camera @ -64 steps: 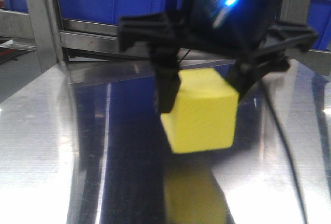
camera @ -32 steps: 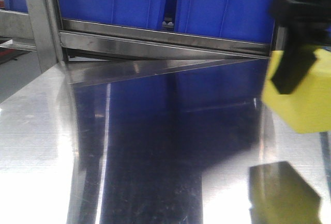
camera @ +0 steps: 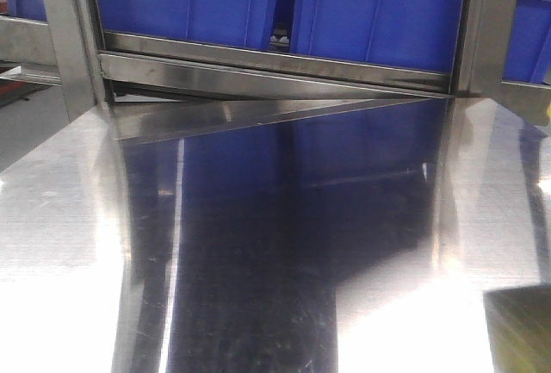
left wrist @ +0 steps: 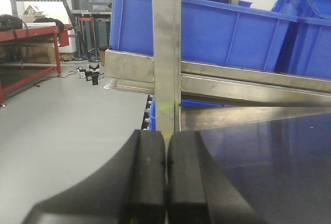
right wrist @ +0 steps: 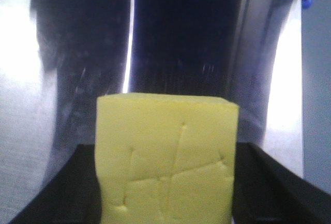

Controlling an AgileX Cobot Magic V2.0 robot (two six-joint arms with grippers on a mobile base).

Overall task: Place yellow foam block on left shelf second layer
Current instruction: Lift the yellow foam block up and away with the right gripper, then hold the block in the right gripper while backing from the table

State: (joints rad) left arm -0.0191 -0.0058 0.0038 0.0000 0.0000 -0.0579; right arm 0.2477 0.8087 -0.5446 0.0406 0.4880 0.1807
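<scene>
**Block**: lemon-yellow foam, roughly cubic, with sharp edges. The face shown to the right wrist camera carries several shallow creases. It sits between the two black fingers of the right gripper, one finger against each side. Behind it lies the steel surface. Whether the block touches that surface cannot be told.

**Right gripper:** clamped on the block. It is seen only in its own wrist view and is outside the front view.

**Left gripper**: its black fingers are pressed together along a straight seam with nothing between them. It points at a steel post and hangs over the line where the grey floor meets the steel surface.

**Steel surface:** polished, with bright glare at the left and lower right and a dark blue reflection down the middle. A dull yellow-green patch lies at the lower right corner of the front view. It is most likely the block's reflection, though this is not certain.

**Bins**: blue plastic, set side by side on a steel rail behind the surface and framed by upright posts.

**Background, left wrist view:** a red table stands far off at the left, with dark items on it too small to name.
</scene>
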